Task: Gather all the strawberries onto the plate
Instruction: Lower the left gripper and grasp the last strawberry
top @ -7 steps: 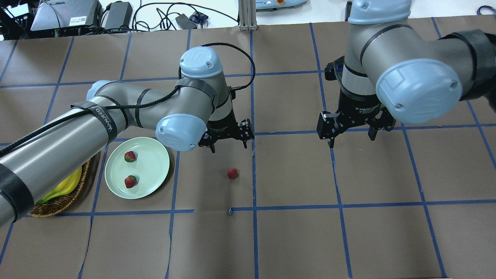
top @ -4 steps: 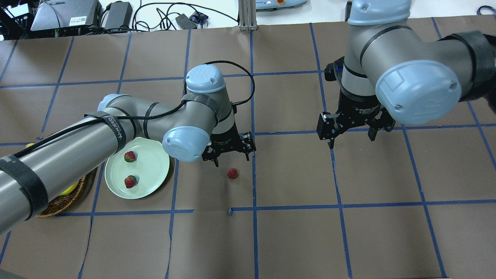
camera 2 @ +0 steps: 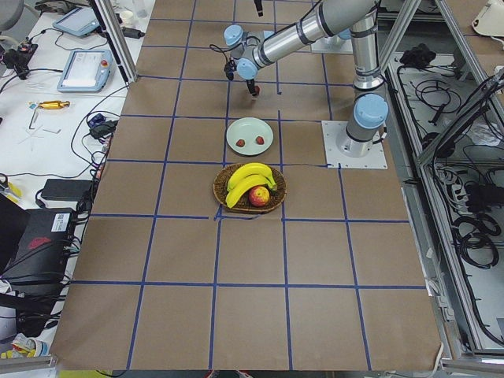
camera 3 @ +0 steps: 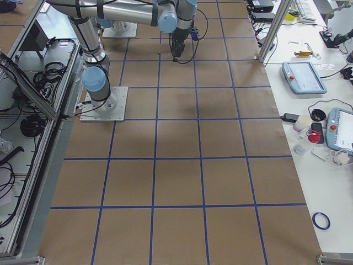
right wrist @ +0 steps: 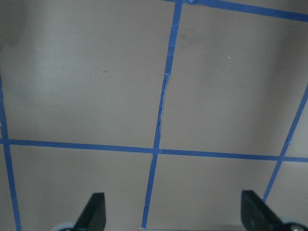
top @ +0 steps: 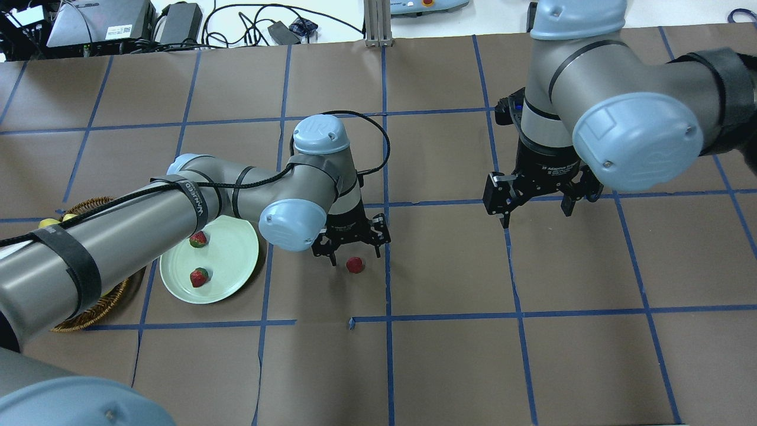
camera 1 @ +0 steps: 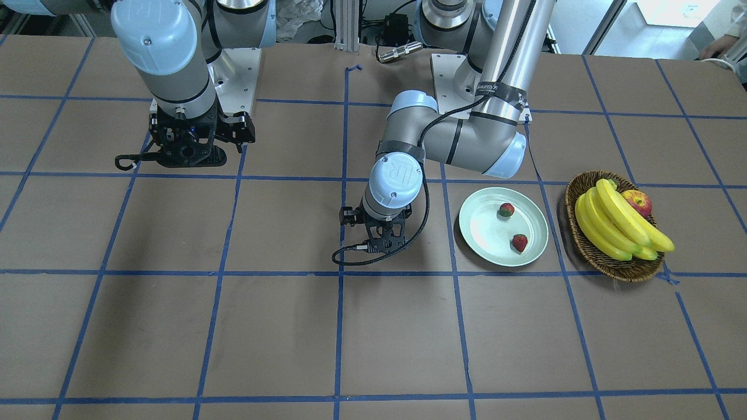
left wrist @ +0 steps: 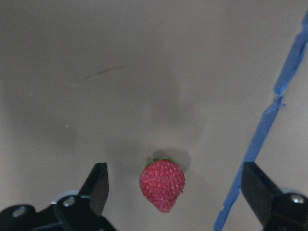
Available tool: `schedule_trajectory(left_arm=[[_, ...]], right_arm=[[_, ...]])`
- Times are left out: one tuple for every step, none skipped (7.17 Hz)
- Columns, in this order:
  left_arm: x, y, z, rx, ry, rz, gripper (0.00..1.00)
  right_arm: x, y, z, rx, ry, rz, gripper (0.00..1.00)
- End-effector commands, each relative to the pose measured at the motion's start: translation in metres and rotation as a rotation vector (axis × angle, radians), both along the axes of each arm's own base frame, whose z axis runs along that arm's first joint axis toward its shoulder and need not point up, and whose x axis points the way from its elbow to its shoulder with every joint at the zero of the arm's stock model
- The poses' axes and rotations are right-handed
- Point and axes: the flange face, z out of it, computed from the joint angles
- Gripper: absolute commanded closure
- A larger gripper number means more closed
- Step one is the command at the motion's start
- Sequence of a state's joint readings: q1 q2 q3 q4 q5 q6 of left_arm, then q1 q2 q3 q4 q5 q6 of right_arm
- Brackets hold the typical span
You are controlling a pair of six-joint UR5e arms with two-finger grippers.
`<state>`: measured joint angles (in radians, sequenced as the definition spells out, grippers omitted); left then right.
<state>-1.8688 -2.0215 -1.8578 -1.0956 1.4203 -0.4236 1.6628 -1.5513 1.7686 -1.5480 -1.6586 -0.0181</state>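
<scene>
Left hand [top: 355, 258] is hovering wide open, gripping nothing. Its fingers [left wrist: 98, 185] are straddling the lone strawberry [left wrist: 162, 184] lying on the bare surface [top: 449, 355] near the plate [top: 236, 260]. Two more strawberries [top: 198, 239] are sitting on the plate. Right hand [top: 536, 214] is hanging open and empty, well apart.

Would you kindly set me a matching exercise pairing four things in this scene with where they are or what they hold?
Things:
1 loose strawberry
2 plate
3 basket
4 right gripper

States:
A holds bananas and an apple
B open over bare table
C on the table beneath the open left gripper
D holds two strawberries

Pairs: 1-C; 2-D; 3-A; 4-B
</scene>
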Motion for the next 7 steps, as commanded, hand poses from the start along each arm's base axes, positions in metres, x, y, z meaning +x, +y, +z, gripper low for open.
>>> schedule_trajectory(left_arm=[[-0.0042, 0.0038, -0.0049, 0.013, -0.007, -0.016, 0.22], [-0.0046, 0.0048, -0.0052, 0.017, -0.010, -0.018, 0.25], [-0.0041, 0.0064, -0.0053, 0.028, -0.013, -0.020, 0.29], [-0.0039, 0.0069, -0.0013, 0.028, -0.013, -0.020, 0.33], [-0.0027, 0.0106, 0.0016, 0.050, -0.020, -0.021, 0.40], [-0.0022, 0.0107, 0.0018, 0.053, -0.023, -0.028, 0.51], [-0.0020, 0.0106, 0.0017, 0.052, -0.026, -0.031, 0.64]], right_arm=[[0.0003, -0.0014, -0.0031, 0.007, -0.001, -0.002, 0.00], [0.0004, -0.0019, -0.0037, 0.007, -0.002, 0.001, 0.00], [0.0004, -0.0019, -0.0037, 0.007, -0.002, 0.001, 0.00], [0.0006, -0.0025, -0.0051, 0.010, -0.002, -0.002, 0.00], [0.0006, -0.0027, -0.0050, 0.009, -0.003, -0.001, 0.00], [0.0008, -0.0030, -0.0058, 0.010, -0.004, 0.001, 0.00], [0.0006, -0.0030, -0.0058, 0.010, -0.003, 0.001, 0.00]])
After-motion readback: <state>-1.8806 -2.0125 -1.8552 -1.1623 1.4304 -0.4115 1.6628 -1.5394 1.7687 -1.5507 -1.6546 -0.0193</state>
